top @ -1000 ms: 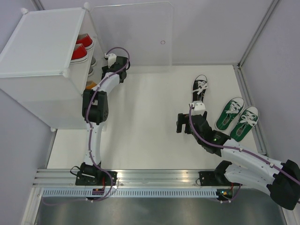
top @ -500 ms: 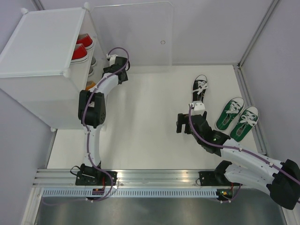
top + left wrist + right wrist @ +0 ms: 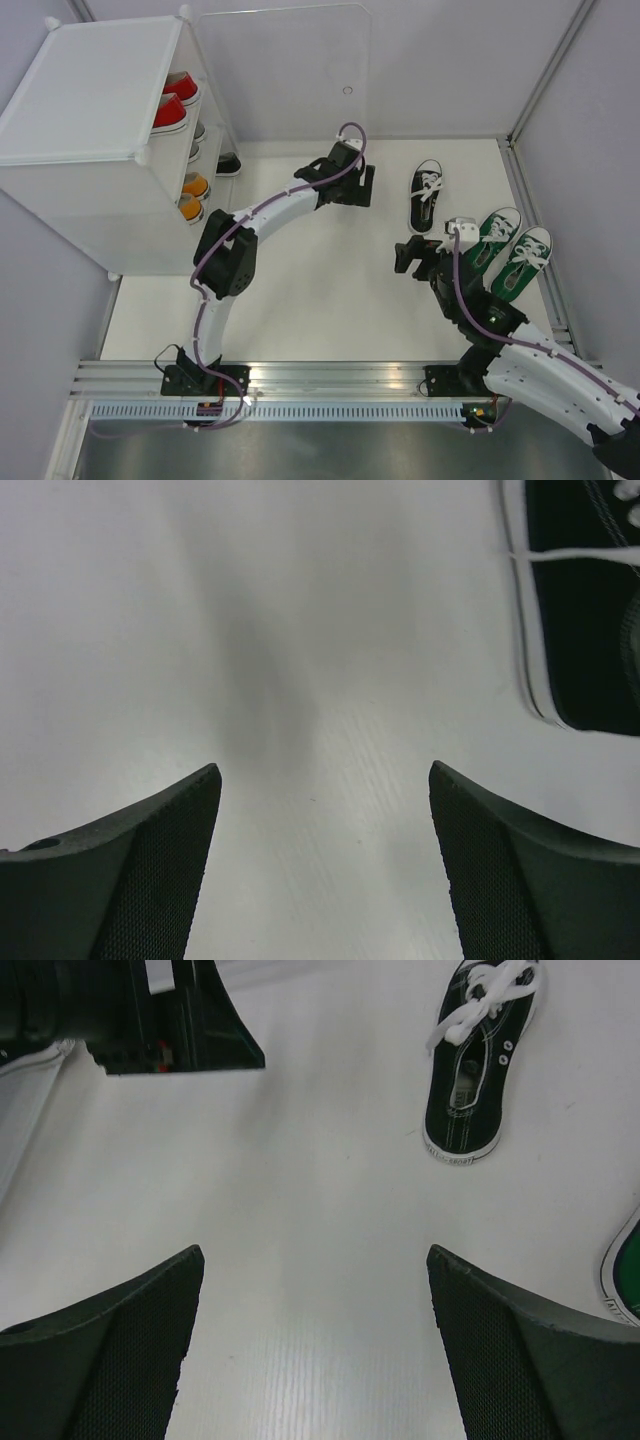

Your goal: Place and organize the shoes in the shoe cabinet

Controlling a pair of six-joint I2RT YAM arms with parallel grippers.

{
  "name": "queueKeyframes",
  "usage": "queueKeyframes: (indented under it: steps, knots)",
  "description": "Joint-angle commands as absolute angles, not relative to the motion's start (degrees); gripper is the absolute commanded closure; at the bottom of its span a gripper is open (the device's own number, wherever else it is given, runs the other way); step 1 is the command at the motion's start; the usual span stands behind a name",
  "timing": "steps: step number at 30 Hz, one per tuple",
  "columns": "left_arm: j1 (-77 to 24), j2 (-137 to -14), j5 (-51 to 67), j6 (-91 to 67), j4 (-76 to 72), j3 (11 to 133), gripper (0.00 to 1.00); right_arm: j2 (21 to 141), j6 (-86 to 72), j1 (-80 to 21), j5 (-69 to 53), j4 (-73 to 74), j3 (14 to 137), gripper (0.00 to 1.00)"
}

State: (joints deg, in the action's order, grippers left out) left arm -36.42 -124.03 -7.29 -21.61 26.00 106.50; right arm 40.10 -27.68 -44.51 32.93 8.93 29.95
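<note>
Shoe cabinet [image 3: 90,90]: translucent white plastic box at the far left of the table [image 3: 320,300], with round connectors at the corners. Its clear door panel [image 3: 285,70] stands swung open along the back wall, and a small hole [image 3: 347,90] shows near the panel's free edge.

Inside, seen from above:
- The red pair [image 3: 172,105] sits on the upper shelf, white sole edges facing out.
- Part of a grey shoe [image 3: 197,130] shows below it; little else can be made out.
- The orange pair [image 3: 192,195] is lower down, toes out.
- One black shoe [image 3: 228,163] lies at the cabinet's open front, low down. Whether it is on the bottom shelf or on the table I cannot tell.

On the table:
- The second black shoe [image 3: 427,195] lies alone, right of centre: white laces, white sole stripe.
- The green pair [image 3: 505,250] lies side by side near the right wall, white sole edges and laces.

Left hand [image 3: 365,187]: reached out across the table, just left of the lone black shoe and not touching it. In the left wrist view its fingers [image 3: 150,870] are spread wide with only bare table between them. The black shoe's side [image 3: 590,610] is at the upper right.

Right hand [image 3: 403,257]: over the table beside the green pair, fingers [image 3: 110,1360] wide apart, holding nothing. The black shoe [image 3: 475,1070] lies ahead of it to the right.
</note>
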Motion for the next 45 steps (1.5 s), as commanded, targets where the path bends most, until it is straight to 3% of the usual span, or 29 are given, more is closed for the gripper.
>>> queueKeyframes:
  steps: [1,6,11,14,18,23,29,38,45]
  knots:
    - [-39.45,-121.55,-0.27,-22.59,25.75,109.58,0.12,35.34,-30.23,-44.56,39.71,10.02,28.92,0.04]
    - [-44.30,-125.85,-0.26,-25.04,25.58,115.66,0.12,30.94,-32.34,-44.56,48.76,12.29,29.08,0.04]
    - [-44.38,-122.79,-2.63,-28.82,25.58,111.72,0.12,39.25,-39.19,-44.21,59.33,22.40,36.89,0.09]
    - [-44.47,-118.05,-4.65,-29.18,25.58,105.66,0.12,47.86,-38.76,-40.18,54.87,24.78,43.04,0.09]
    - [-44.47,-111.63,-6.59,-29.27,25.40,94.96,0.11,58.95,-35.69,-24.76,40.63,21.80,48.42,0.12]
    - [-44.38,-101.88,-10.72,-28.74,25.49,85.09,0.10,77.11,-32.18,-13.30,29.29,19.34,57.29,0.16]
    - [-44.30,-93.36,-12.48,-27.16,25.58,75.60,0.10,92.87,-31.12,-7.57,18.03,14.51,64.15,0.27]
    - [-44.38,-87.45,-15.12,-26.19,25.49,67.68,0.09,105.10,-28.13,-5.45,13.28,12.57,68.46,0.31]
    - [-44.38,-85.70,-15.47,-26.28,25.49,65.31,0.09,104.16,-26.80,-5.45,12.91,12.66,68.65,0.31]
